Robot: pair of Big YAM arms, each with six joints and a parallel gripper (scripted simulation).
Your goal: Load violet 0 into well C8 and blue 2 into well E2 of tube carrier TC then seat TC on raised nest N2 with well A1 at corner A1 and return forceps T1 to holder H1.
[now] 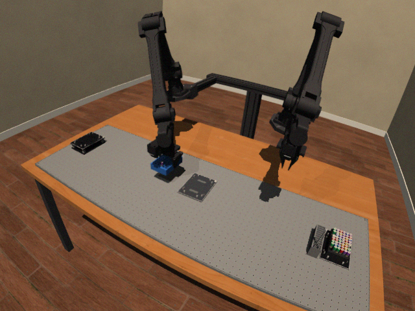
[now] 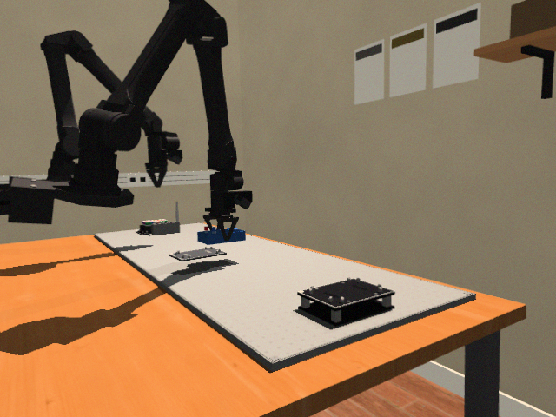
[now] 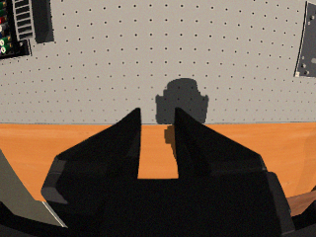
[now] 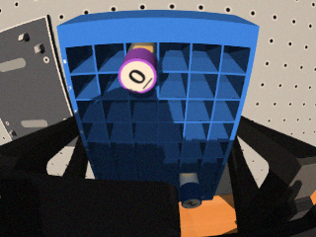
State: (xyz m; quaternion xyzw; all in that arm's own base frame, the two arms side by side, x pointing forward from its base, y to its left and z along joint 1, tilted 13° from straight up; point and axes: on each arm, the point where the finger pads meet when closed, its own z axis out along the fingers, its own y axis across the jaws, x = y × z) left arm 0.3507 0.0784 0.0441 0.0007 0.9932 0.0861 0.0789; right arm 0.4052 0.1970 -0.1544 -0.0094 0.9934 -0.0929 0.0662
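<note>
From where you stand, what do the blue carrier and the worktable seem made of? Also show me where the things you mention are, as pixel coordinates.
Carrier (image 1: 163, 170) (image 2: 208, 237) (image 4: 158, 31): probably matte plastic, being evenly blue with thin molded-looking dividers. Table (image 1: 338, 179) (image 2: 201, 381): perhaps smooth wood or laminate, given its orange-brown tone.
</note>
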